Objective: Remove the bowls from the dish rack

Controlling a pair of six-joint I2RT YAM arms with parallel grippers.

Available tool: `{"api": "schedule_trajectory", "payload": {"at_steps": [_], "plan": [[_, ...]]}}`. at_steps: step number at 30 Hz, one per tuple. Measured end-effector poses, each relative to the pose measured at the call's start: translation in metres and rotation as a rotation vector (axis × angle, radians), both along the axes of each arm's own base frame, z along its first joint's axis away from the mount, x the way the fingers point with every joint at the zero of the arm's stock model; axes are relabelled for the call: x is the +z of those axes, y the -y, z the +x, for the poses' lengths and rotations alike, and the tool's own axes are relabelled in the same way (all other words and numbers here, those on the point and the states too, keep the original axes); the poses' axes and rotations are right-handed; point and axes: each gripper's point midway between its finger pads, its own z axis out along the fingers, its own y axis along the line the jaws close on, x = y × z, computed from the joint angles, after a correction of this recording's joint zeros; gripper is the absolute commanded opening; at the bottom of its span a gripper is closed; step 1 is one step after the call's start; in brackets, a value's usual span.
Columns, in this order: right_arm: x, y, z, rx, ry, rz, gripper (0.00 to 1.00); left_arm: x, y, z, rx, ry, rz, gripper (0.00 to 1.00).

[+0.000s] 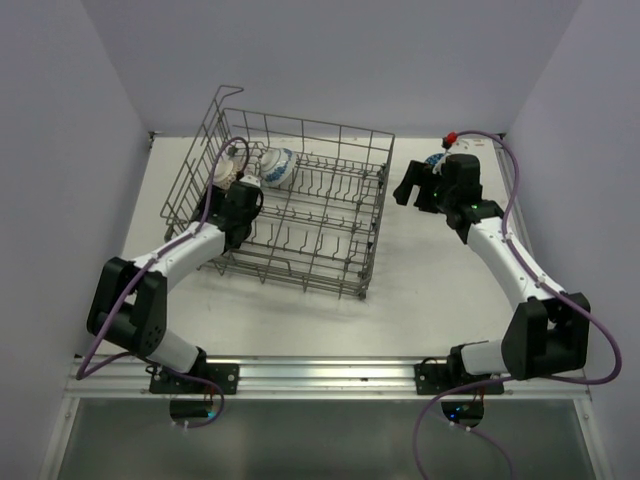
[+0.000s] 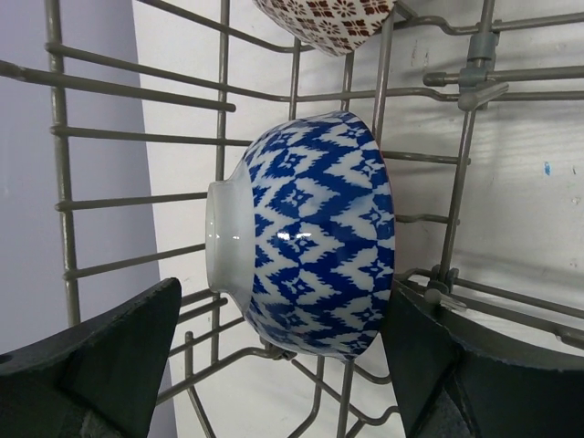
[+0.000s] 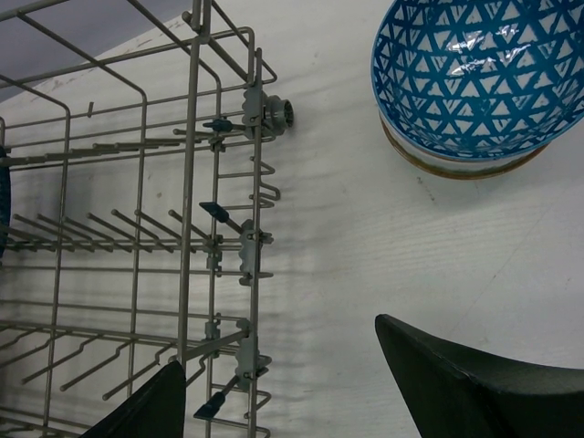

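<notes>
The grey wire dish rack [image 1: 355, 292] sits left of centre on the table. At its far left end a blue-and-white bowl [image 1: 278, 166] lies on its side, next to a red patterned bowl [image 1: 224, 172]. My left gripper [image 1: 245, 186] reaches into the rack. In the left wrist view it [image 2: 283, 292] stands open astride the blue-and-white bowl [image 2: 310, 228]; its right finger [image 2: 456, 365] is near the rim and its left finger [image 2: 109, 365] is clear of the foot. The red patterned bowl [image 2: 324, 18] shows at the top edge. My right gripper [image 3: 278, 342] is open and empty beside the rack [image 3: 192, 182].
A blue triangle-patterned bowl [image 3: 474, 73] stands stacked on another bowl [image 3: 456, 166] on the white table [image 1: 440, 280], right of the rack and just beyond my right gripper [image 1: 408, 188]. Lilac walls close the table on the left, back and right.
</notes>
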Motion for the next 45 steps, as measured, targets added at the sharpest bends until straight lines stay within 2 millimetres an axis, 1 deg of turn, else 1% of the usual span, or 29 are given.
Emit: {"api": "schedule_trajectory", "payload": {"at_steps": [3,7,12,15,18,19,22,24,25,27,28,30,31,33,35,37,40,41,43,45], "plan": [[-0.001,0.0,0.0,0.0,-0.003,0.0,0.91,0.004,0.001,0.002,-0.002,0.018,0.001,0.89],[-0.002,0.0,0.0,0.0,-0.004,0.0,0.91,0.004,0.002,0.003,-0.009,0.02,0.002,0.88],[-0.001,0.0,0.0,0.0,-0.003,0.0,0.91,-0.003,0.004,0.004,-0.02,-0.002,0.017,0.87],[-0.002,0.0,0.0,0.0,-0.003,0.0,0.91,-0.008,0.003,0.004,-0.024,-0.017,0.026,0.83],[-0.002,0.0,0.0,0.0,-0.003,0.0,0.91,-0.009,0.005,0.004,-0.029,-0.018,0.021,0.68],[-0.002,0.0,0.0,0.0,-0.003,0.0,0.91,-0.009,0.005,0.005,-0.031,-0.018,0.021,0.56],[-0.002,0.0,0.0,0.0,-0.003,0.0,0.91,-0.006,0.005,0.007,-0.037,-0.01,0.031,0.42],[-0.002,0.0,0.0,0.0,-0.003,0.0,0.91,-0.006,0.005,0.007,-0.04,-0.01,0.033,0.37],[-0.001,0.0,0.0,0.0,-0.003,0.0,0.91,-0.006,0.005,0.007,-0.041,-0.01,0.033,0.31],[-0.002,0.0,0.0,0.0,-0.003,0.0,0.91,-0.006,0.005,0.007,-0.041,-0.01,0.034,0.25],[-0.002,0.0,0.0,0.0,-0.004,0.0,0.91,-0.005,0.005,0.007,-0.041,-0.01,0.034,0.18],[-0.002,0.0,0.0,0.0,-0.003,0.0,0.91,-0.005,0.005,0.007,-0.037,-0.009,0.037,0.09],[-0.002,0.0,0.0,0.0,-0.003,0.0,0.91,-0.004,0.005,0.008,-0.035,-0.009,0.037,0.0],[-0.002,0.0,0.0,0.001,-0.003,0.0,0.91,-0.002,0.005,0.008,-0.03,-0.007,0.038,0.0],[-0.002,0.0,0.0,0.0,-0.003,0.0,0.91,0.005,0.005,0.01,-0.016,0.004,0.038,0.0],[-0.002,0.0,0.0,0.0,-0.003,0.0,0.9,0.016,0.006,0.015,-0.001,0.031,0.038,0.0],[-0.002,0.0,0.0,0.001,-0.003,0.0,0.91,0.04,0.01,0.027,0.021,0.097,0.015,0.0],[-0.002,0.0,0.0,0.001,-0.003,0.0,0.91,0.053,0.007,0.03,0.037,0.119,0.04,0.0],[-0.002,0.0,0.0,0.001,-0.003,0.0,0.91,0.063,0.007,0.032,0.045,0.135,0.038,0.0],[-0.002,0.0,0.0,0.001,-0.003,0.0,0.91,0.069,0.008,0.032,0.051,0.148,0.023,0.0]]}}
